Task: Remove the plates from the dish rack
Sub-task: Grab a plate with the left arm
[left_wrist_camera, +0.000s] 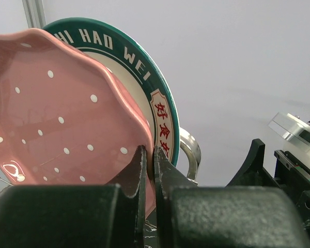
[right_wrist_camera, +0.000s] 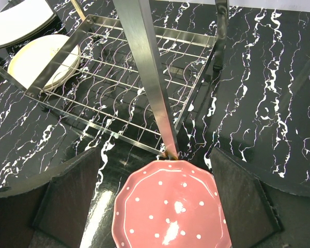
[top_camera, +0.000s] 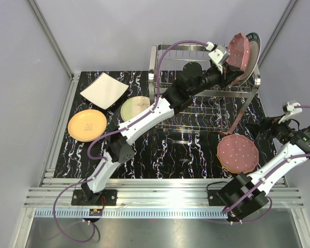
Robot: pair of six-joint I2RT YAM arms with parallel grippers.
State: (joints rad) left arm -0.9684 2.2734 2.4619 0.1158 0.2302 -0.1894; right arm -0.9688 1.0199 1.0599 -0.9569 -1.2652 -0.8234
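While the left gripper [left_wrist_camera: 150, 157] is pinched tight on the rim of the pink dotted plate [left_wrist_camera: 57, 113], that plate stands on edge at the far right corner of the dish rack [top_camera: 196, 106], on the upper tier. The green-rimmed plate [left_wrist_camera: 139, 67] stands close behind it, perhaps touching, though we cannot be sure from the wrist view. We judge that lifting it out of the rack is the step in hand. Our worry is the hold. It is a thin pinch on a wavy edge, so the plate could swivel or slip, and dragging it could tip its neighbour. The right gripper [right_wrist_camera: 155, 194] hangs wide open and empty over a second pink plate [top_camera: 237, 154], which lies on the bench [top_camera: 186, 150] by the rack's near right leg.
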